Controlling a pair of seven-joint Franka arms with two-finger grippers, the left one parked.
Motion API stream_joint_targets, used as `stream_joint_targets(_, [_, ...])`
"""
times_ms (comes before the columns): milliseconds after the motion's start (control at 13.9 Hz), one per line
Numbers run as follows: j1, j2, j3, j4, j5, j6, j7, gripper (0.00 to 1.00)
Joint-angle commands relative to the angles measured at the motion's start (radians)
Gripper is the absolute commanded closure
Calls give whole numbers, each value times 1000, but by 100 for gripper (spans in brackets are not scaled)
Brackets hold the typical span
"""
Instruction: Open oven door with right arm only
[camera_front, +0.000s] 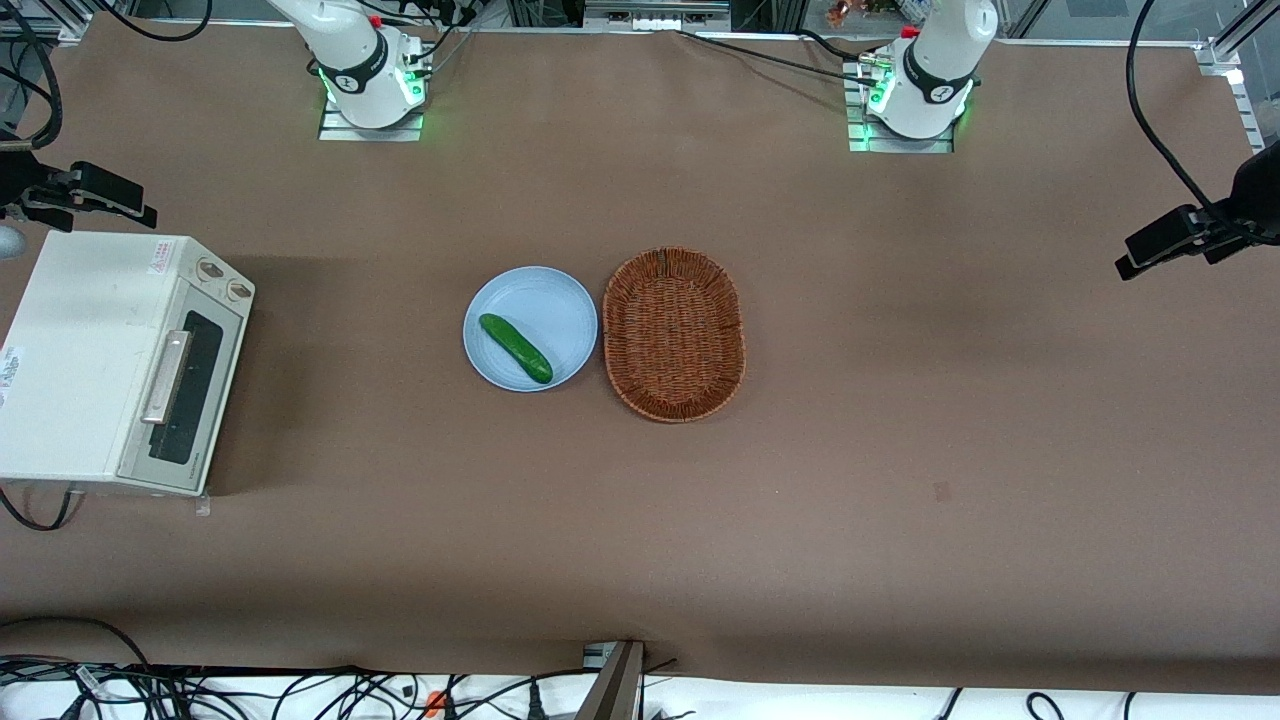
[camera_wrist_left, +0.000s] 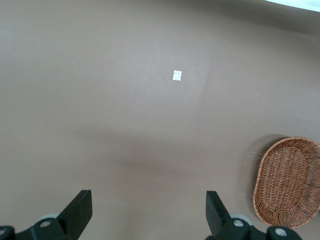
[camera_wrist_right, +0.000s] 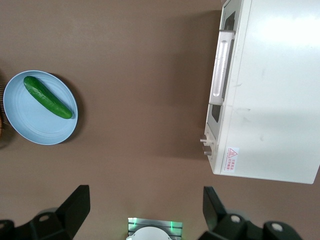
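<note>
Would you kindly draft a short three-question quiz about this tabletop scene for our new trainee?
1. True or false: the oven door is shut.
2. What lies on the blue plate?
A. cucumber
B. spoon
C. nothing
3. Fill in: the gripper is high over the table, near the ____, jaws open.

Key:
1. True; the silver handle sits upright against the oven front.
2. A; the cucumber. The wicker basket beside it is empty.
3. oven.
</note>
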Motion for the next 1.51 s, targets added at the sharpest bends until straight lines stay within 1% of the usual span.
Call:
stream_joint_targets(0, [-14, 3, 15, 20, 3, 7, 11, 0])
stream_joint_targets(72, [-16, 3, 16, 20, -6, 8, 9, 0])
stream_joint_targets(1436, [1, 3, 18, 19, -17, 1, 11, 0])
